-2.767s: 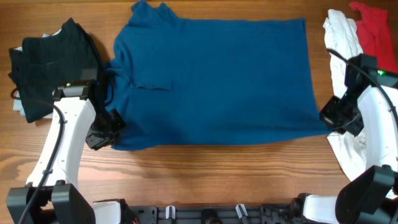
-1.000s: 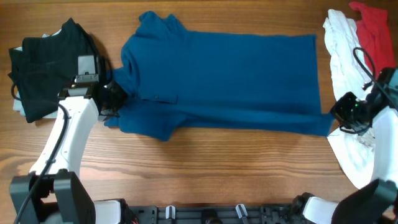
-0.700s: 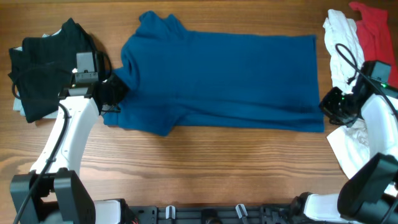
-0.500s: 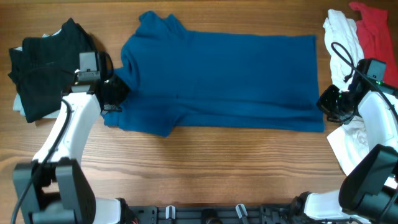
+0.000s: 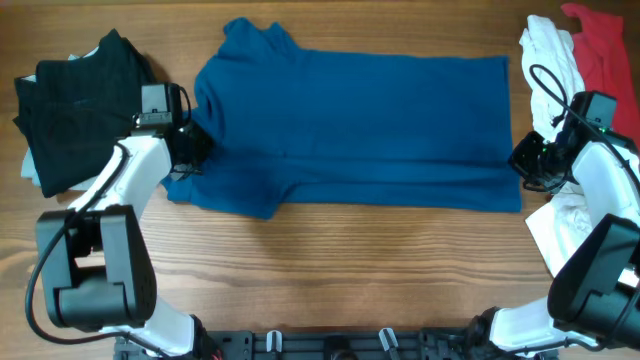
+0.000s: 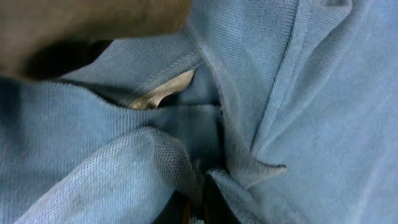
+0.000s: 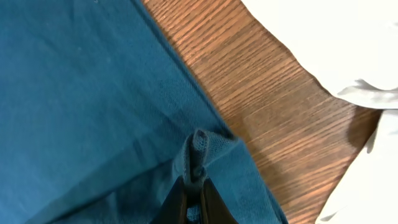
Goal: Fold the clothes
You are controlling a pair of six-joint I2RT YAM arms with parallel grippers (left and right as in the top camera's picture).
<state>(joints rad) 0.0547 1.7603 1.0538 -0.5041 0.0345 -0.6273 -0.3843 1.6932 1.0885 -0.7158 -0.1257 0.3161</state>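
Observation:
The royal-blue shirt (image 5: 360, 125) lies across the table, its front part folded back so a long fold edge runs along the front. My left gripper (image 5: 190, 150) is at the shirt's left end by the sleeve, shut on a pinch of blue cloth (image 6: 186, 168); its fingers are mostly hidden by the cloth. My right gripper (image 5: 525, 160) is at the shirt's right hem, shut on a bunched corner of blue cloth (image 7: 198, 149) just above the wood.
A black garment (image 5: 80, 105) lies folded at the far left over a pale-blue one (image 5: 32, 172). A white garment (image 5: 555, 70) and a red one (image 5: 605, 50) lie at the right edge. White cloth (image 7: 336, 43) shows beside my right gripper.
Both grippers carried the shirt's front edge back over the shirt, folding it. In the last half second both arms shifted slightly and the cloth stayed put.

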